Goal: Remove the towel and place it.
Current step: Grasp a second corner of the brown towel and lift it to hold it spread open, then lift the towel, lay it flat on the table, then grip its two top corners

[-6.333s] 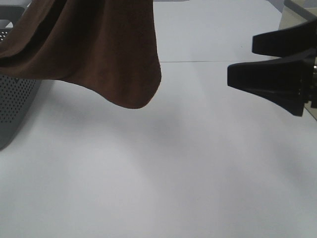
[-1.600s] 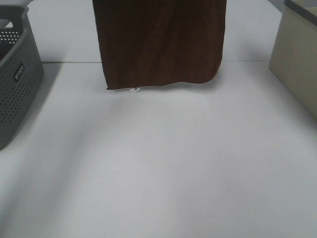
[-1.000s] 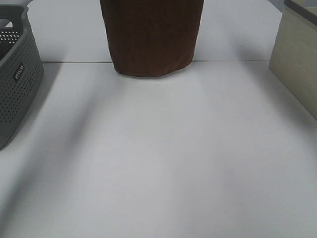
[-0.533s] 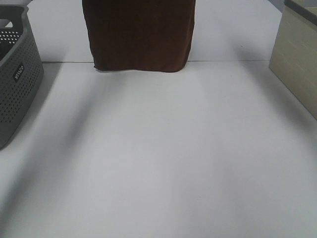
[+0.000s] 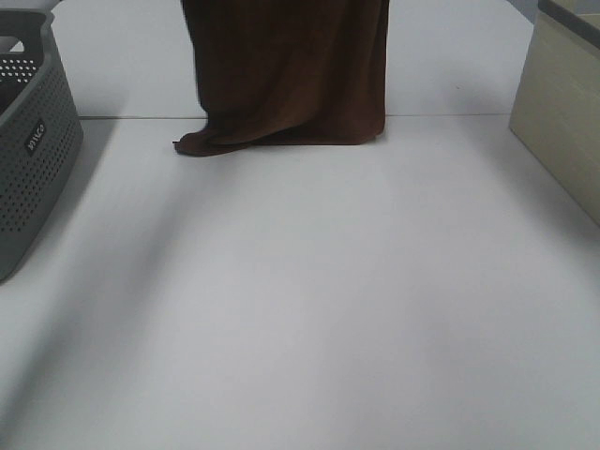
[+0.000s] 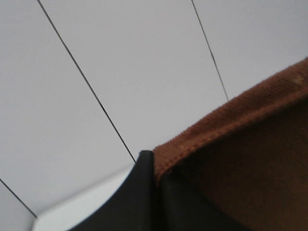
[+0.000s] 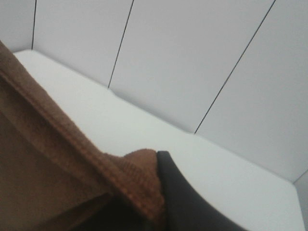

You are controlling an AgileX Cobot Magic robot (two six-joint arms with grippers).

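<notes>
From the high camera we see the towel (image 5: 291,75), a dark brown cloth with a soft, matte pile, hanging as a long narrow sheet from above the top edge of the picture. Vertical folds run down it. Its bottom edge rests on the white, smooth table (image 5: 300,309) at the far side, and the lower corner on the left bunches outward into a small curled lip. At the left edge stands a grey plastic basket (image 5: 33,159) with a perforated wall, and at the right edge a pale beige box (image 5: 562,112) with flat sides. Both stand well apart from the towel.

In the left wrist view, the left gripper (image 6: 155,179) is closed on the towel's top hem: a thick stitched border, orange-brown in the light, is pinched against its black finger. Behind it are pale grey panels (image 6: 120,57) with thin dark seams.

In the right wrist view, the right gripper (image 7: 159,192) is likewise clamped on the hem, which folds over beside its black finger.

Half a second earlier the bottom edge hung straight and level in the high view. Now it sits lower and crumples on the table, while the basket and box are unchanged
</notes>
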